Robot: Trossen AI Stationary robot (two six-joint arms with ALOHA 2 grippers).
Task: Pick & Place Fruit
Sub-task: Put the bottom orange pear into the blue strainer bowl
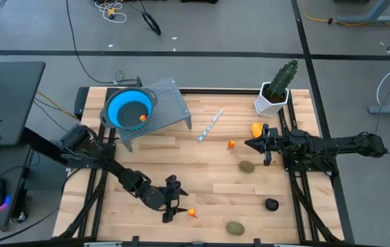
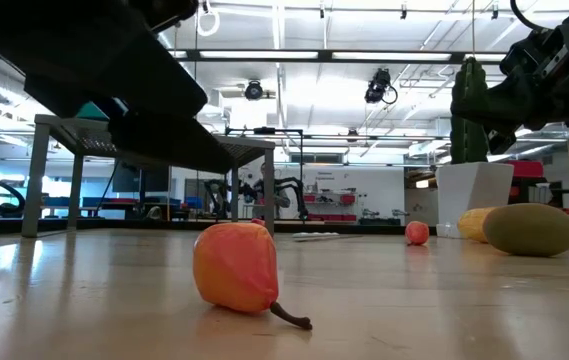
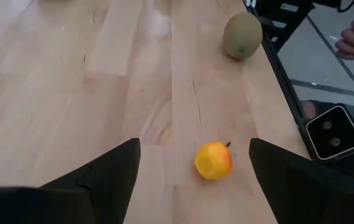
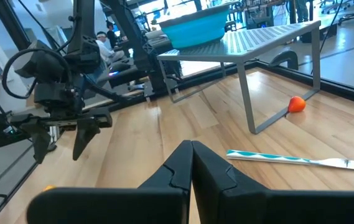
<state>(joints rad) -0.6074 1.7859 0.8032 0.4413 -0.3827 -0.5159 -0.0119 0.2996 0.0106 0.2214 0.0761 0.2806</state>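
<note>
Resting on the bench [image 1: 201, 171] near its front edge, a small orange fruit [image 1: 192, 213] with a dark stem lies just ahead of my left fingers [image 1: 175, 210], which are spread wide and touch nothing. An olive-green oval [image 1: 235, 228] sits nearby along the same edge, a dark round one [image 1: 271, 204] farther right. My right fingers [image 1: 258, 145] are pressed shut and empty, between a yellow-orange oval [image 1: 256, 128] and a second green oval [image 1: 247, 167]; a tiny orange piece [image 1: 231, 144] lies just beside them. Another orange piece [image 1: 143, 118] sits in the blue bowl [image 1: 123, 108] on the grey perforated stand [image 1: 169, 103]. No readable writing shows anywhere.
</note>
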